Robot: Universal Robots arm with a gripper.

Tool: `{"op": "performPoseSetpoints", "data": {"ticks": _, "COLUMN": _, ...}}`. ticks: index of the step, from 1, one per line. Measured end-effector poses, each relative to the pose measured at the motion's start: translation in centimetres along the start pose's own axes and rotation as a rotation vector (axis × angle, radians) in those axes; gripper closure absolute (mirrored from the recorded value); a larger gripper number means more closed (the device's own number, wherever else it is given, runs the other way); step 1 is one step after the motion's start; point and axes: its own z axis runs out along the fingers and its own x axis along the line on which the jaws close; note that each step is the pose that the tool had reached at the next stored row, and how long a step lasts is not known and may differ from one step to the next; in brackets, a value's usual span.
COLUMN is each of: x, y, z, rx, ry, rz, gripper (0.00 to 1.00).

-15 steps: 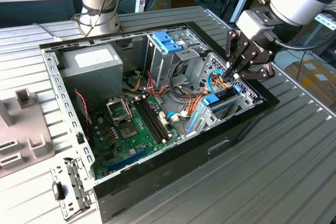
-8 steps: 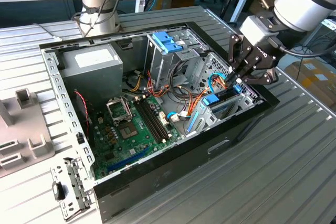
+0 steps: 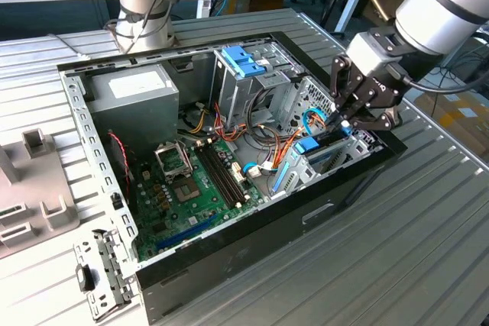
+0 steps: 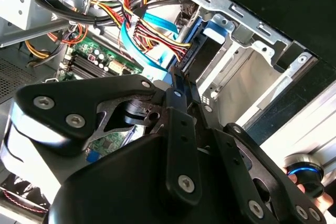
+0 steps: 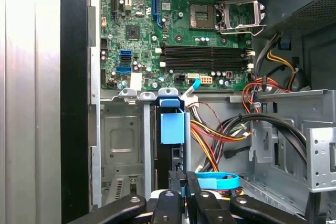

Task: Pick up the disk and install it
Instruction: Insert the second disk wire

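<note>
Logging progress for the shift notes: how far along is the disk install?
Pickup looks done: the disk stands on edge in the metal drive bay at the computer case's front corner, no longer lying outside. In hand: the end effector is closed on the disk's upper edge. Left: whether it is fully seated cannot be told, and the end effector has not let go.

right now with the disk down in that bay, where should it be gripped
Grip the disk by its exposed top edge, coming straight down from above the open case. It stands on edge in the drive bay, whose metal walls cover its flat faces. The gripper is right above that edge.
</note>
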Motion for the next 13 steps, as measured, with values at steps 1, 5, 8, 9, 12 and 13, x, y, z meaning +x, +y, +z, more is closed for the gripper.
{"op": "performPoseSetpoints", "data": {"ticks": 1, "x": 0.01, "y": 0.03, "z": 0.07, "rx": 0.0, "ry": -0.0002, "rz": 0.0, "gripper": 0.84}}
{"op": "performPoseSetpoints", "data": {"ticks": 5, "x": 0.06, "y": 0.09, "z": 0.33, "rx": -0.0001, "ry": -0.0021, "rz": 0.0, "gripper": 0.84}}
{"op": "performPoseSetpoints", "data": {"ticks": 8, "x": 0.09, "y": 0.09, "z": 0.55, "rx": -0.0001, "ry": -0.0024, "rz": -0.001, "gripper": 0.84}}
{"op": "performPoseSetpoints", "data": {"ticks": 9, "x": 0.1, "y": 0.08, "z": 0.69, "rx": -0.0002, "ry": -0.0026, "rz": -0.001, "gripper": 0.84}}
{"op": "performPoseSetpoints", "data": {"ticks": 12, "x": 0.15, "y": 0.07, "z": 0.98, "rx": -0.0003, "ry": -0.0071, "rz": -0.001, "gripper": 0.84}}
{"op": "performPoseSetpoints", "data": {"ticks": 13, "x": 0.16, "y": 0.07, "z": 1.02, "rx": -0.0004, "ry": -0.0081, "rz": -0.001, "gripper": 0.84}}
